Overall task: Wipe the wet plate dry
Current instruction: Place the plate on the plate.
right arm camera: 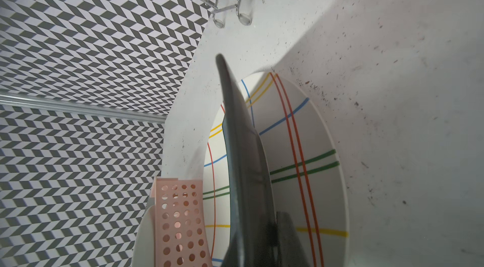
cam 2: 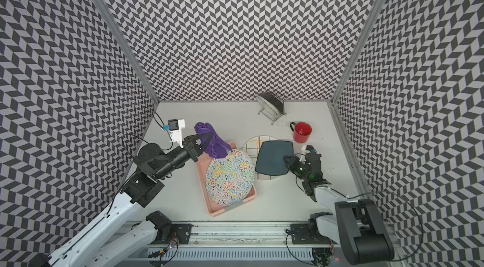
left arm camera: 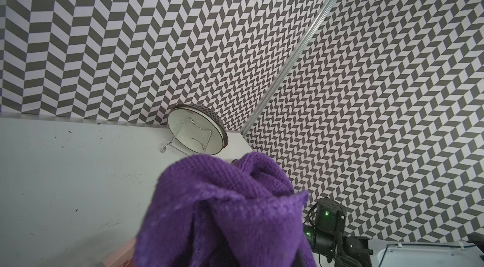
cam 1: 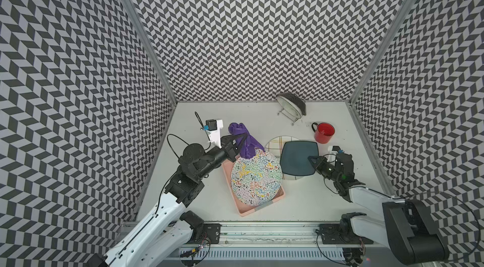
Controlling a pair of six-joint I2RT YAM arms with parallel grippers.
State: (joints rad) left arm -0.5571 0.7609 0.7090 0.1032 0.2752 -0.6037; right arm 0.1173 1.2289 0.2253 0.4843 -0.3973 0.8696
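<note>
Blue plate [cam 1: 298, 157] hangs gripped by its edge in the right pincer [cam 1: 314, 160], over a striped plate [cam 1: 273, 143]. The left pincer [cam 1: 242, 142] clamps a purple cloth [cam 1: 251, 146]. Wiping seems not yet begun; next, the cloth must meet the plate's face.

You will find no text, label, brand, number or sign that can be read on anything in these views.

Purple cloth [cam 1: 246, 142]; multicolour squiggles on white round plate [cam 1: 256, 179]; pink tray [cam 1: 245, 210]; slate-blue square plate [cam 1: 298, 158]; white lined plate [cam 1: 273, 144], red-yellow-blue-green; red mug [cam 1: 324, 133]; grey-white chevron walls [cam 1: 262, 30].
</note>
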